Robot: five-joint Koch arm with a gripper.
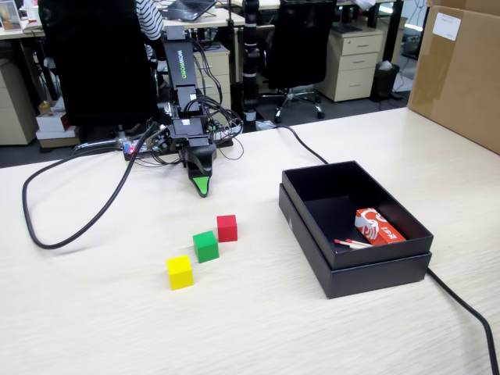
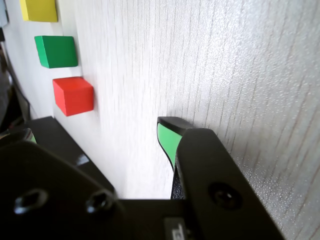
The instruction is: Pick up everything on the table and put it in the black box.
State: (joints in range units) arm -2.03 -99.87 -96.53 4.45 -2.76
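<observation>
On the pale table (image 1: 101, 320) three cubes lie in a diagonal row: yellow cube (image 1: 180, 272), green cube (image 1: 205, 245), red cube (image 1: 226, 227). The wrist view shows them at its left edge as yellow cube (image 2: 39, 10), green cube (image 2: 56, 51) and red cube (image 2: 73, 95). My gripper (image 1: 201, 186) points down at the table just behind the red cube, apart from it. In the wrist view the gripper (image 2: 95, 132) is open, its green-padded jaws spread with bare table between them. To the right stands the black box (image 1: 375, 269), whose dark edge (image 2: 65, 145) also shows in the wrist view.
Inside the box lie an orange-red and white packet (image 1: 378, 226) and thin red-tipped sticks (image 1: 351, 244). A thick black cable (image 1: 70, 234) loops across the left of the table, another cable (image 1: 461, 301) runs past the box. A brown carton (image 1: 461, 70) stands at the back right.
</observation>
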